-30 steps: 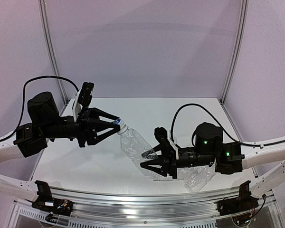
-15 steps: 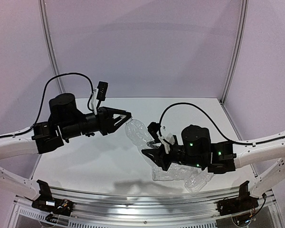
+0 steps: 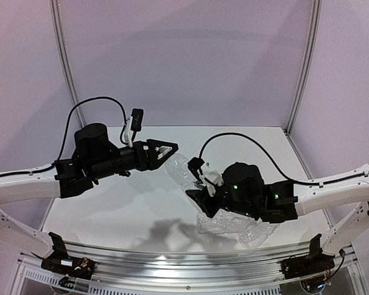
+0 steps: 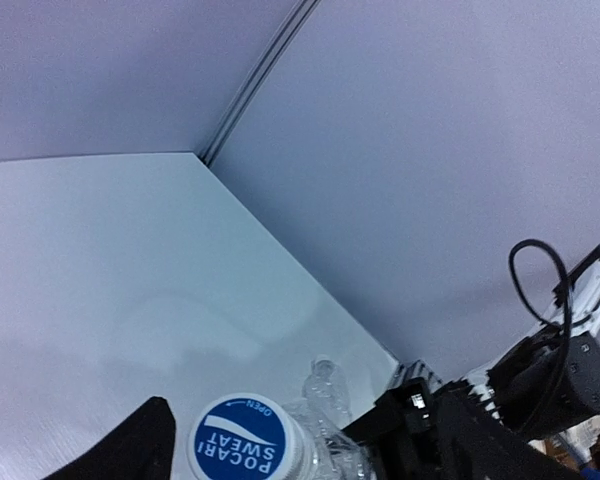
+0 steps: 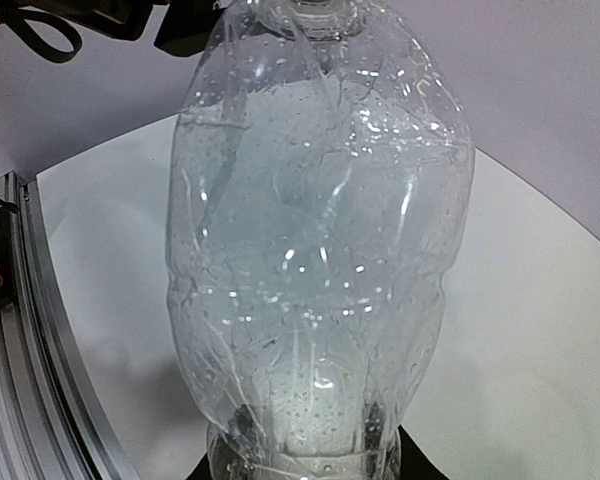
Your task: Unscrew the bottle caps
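Above table (image 3: 111, 209), cap (image 4: 238, 437) between left gripper's (image 3: 170, 149) jaws.

That clear crinkled plastic bottle (image 5: 315, 250) is up off the white bench (image 3: 123, 203), tilted, with droplets inside. Its little round cap (image 4: 238, 441), blue printed top and white rim, sits on the neck. A second clear crumpled bottle (image 3: 224, 224) and a third clear bottle (image 3: 259, 235) lie side by side near the bench's front edge.

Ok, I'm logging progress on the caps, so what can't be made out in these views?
Left wrist: the cap faces the camera and hides the neck, so how tightly it sits is unclear.
Top: the left gripper covers the held bottle's neck.
Top: the right arm covers part of the lying bottles; their caps are unseen.
Right wrist: the held bottle fills the frame, hiding the right gripper's grip.
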You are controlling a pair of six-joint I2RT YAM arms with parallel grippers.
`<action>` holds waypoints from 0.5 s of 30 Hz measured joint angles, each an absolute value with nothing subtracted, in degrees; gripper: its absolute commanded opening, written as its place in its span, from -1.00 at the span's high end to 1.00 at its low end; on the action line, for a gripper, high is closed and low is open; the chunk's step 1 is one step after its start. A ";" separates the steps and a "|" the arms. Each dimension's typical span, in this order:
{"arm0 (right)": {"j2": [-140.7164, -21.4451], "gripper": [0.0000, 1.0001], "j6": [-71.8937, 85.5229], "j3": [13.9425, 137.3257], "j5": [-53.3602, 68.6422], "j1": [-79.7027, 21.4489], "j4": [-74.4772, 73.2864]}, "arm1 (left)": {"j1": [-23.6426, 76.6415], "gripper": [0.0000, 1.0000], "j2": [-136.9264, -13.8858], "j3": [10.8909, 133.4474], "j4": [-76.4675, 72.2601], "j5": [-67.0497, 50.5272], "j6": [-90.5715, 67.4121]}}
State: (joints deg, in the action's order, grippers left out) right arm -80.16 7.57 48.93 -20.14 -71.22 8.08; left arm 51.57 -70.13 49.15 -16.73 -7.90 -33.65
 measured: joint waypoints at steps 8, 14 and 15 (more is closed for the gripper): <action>-75.26 1.00 7.57 46.17 -10.09 -71.22 10.15 | 47.83 -0.97 -64.99 45.43 -19.75 -15.44 -32.95; -70.98 1.00 8.03 44.69 -1.37 -71.22 13.02 | 47.31 -0.88 -61.14 44.95 -22.61 -24.47 -29.63; -70.81 1.00 8.14 44.69 -0.32 -71.22 13.37 | 47.66 -0.85 -60.47 44.88 -22.79 -25.52 -28.95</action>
State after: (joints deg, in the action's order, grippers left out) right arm -70.81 8.14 44.69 -0.32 -71.22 13.37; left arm 47.66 -60.47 44.88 -22.79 -25.52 -28.95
